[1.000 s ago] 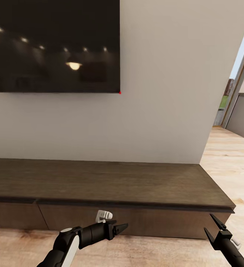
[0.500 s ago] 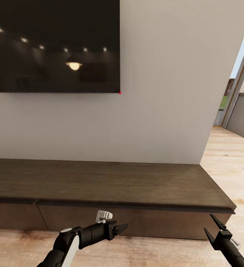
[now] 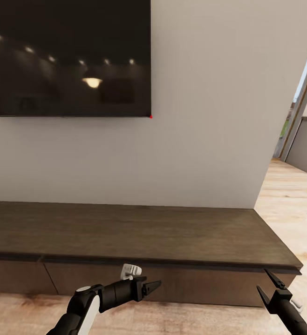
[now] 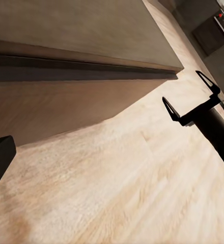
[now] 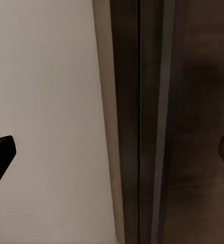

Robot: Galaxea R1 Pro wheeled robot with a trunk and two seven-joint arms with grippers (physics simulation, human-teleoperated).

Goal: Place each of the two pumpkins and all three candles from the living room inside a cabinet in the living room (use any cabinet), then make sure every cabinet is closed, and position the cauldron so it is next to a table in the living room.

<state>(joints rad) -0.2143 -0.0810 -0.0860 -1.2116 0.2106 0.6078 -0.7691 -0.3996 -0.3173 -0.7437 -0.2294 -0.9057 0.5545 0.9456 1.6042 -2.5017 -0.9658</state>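
**Facing the closed cabinet, both tools empty**

Cabinet: long, low, dark brown wood, flat bare top, drawer fronts flush and shut. It runs from 9 to 3 o'clock in the head view, under the black TV.

Left tool low at 6 o'clock, pointed at a drawer front, jaws wide, holding nothing. Right tool at 4 o'clock by the cabinet's end, jaws wide, empty. Likely poised to pull a drawer.

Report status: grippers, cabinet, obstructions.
Left gripper and right gripper open, empty. Cabinet dead ahead, drawer fronts shut. Nothing between fingers and cabinet.
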